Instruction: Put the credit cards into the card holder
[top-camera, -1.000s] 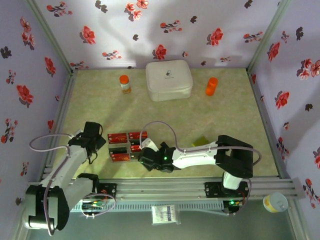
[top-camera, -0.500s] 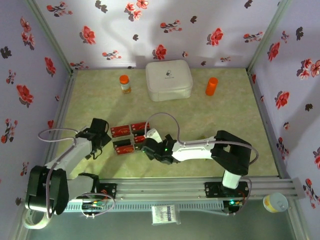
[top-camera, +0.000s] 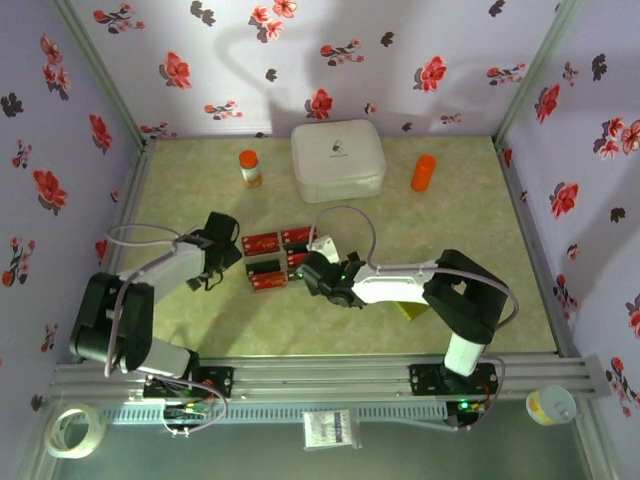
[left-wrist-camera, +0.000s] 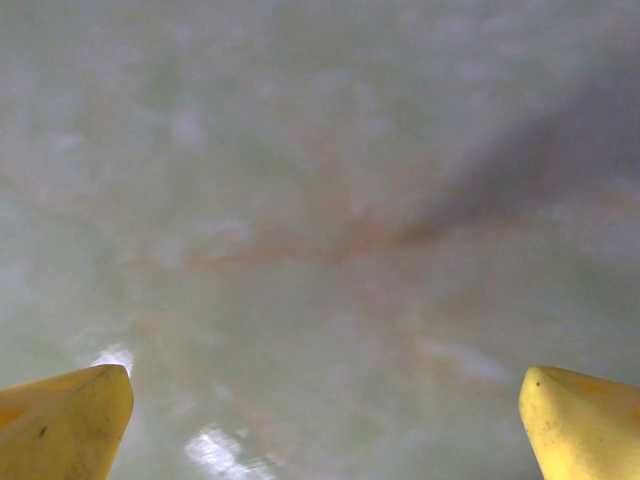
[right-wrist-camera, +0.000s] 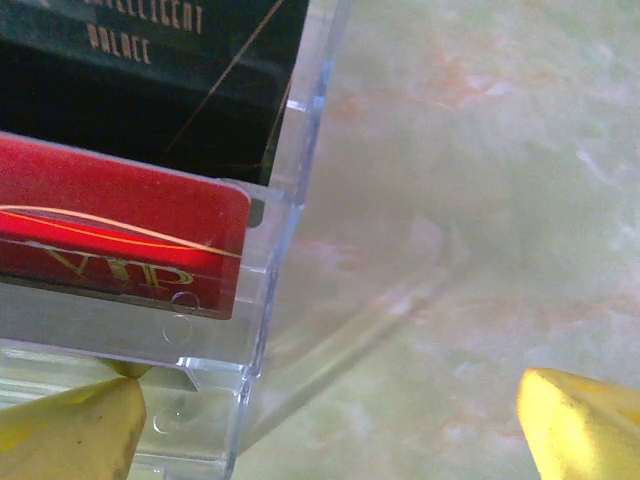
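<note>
The credit cards (top-camera: 272, 260) lie clustered on the worktop (top-camera: 450, 220), on the arms' side of the white case (top-camera: 338, 160). The left gripper (left-wrist-camera: 320, 405) sits just left of them, released, over bare surface. The right gripper (right-wrist-camera: 325, 420), also released, is at their right side, one finger (right-wrist-camera: 70, 430) beside the clear card holder with cards in it. A yellow-green object (top-camera: 410, 308) peeks from under the right arm, farther from the case.
</note>
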